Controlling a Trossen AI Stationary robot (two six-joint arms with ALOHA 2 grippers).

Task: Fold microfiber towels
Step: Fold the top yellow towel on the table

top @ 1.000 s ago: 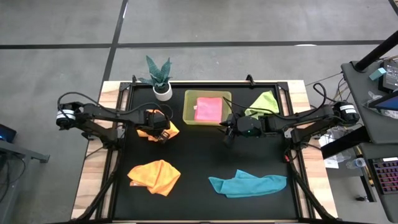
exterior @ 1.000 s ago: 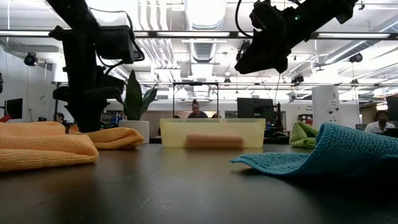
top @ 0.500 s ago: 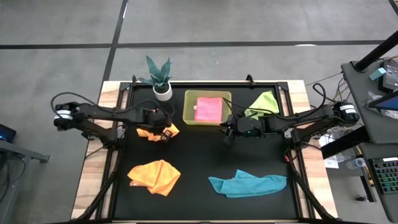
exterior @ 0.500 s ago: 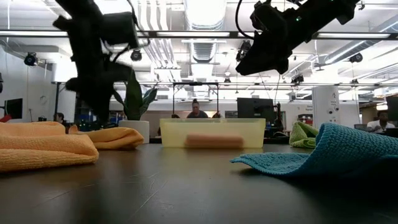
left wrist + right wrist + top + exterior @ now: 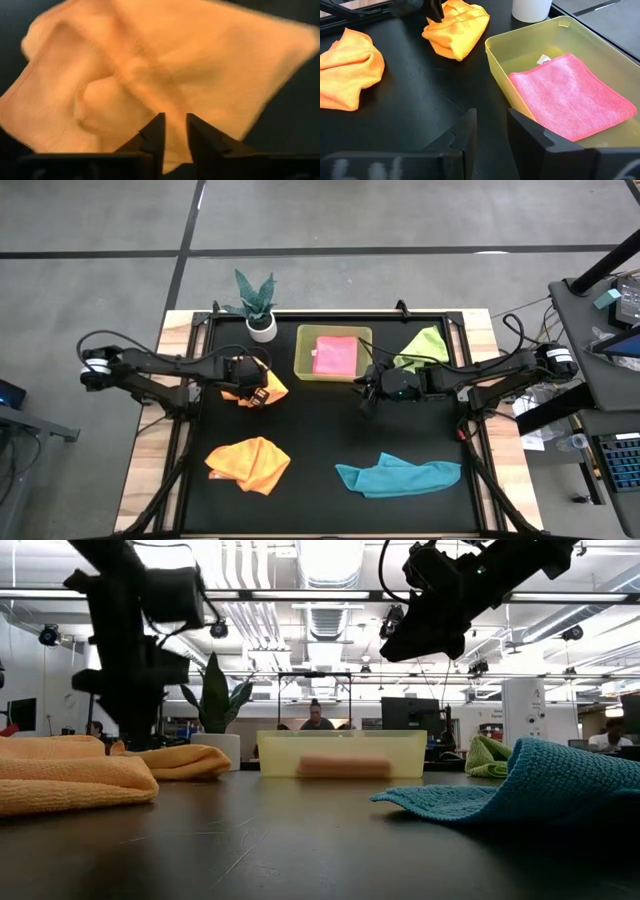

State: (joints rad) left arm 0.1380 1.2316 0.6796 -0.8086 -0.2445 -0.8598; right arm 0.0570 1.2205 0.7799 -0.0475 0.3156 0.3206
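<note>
A: Where's the left end effector (image 5: pixel 258 393)?
B: Directly over a crumpled orange towel (image 5: pixel 268 388), fingers (image 5: pixel 154 135) slightly parted, holding nothing.
A: And the right end effector (image 5: pixel 366 394)?
B: Above bare worktop (image 5: pixel 330 430), narrowly open and empty; the bin (image 5: pixel 303 350) with the pink towel (image 5: pixel 335 355) sits just beyond it.

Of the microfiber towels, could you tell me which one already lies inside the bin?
The pink towel: it lies flat in the yellow-green bin, while the others sit crumpled on the table.
</note>
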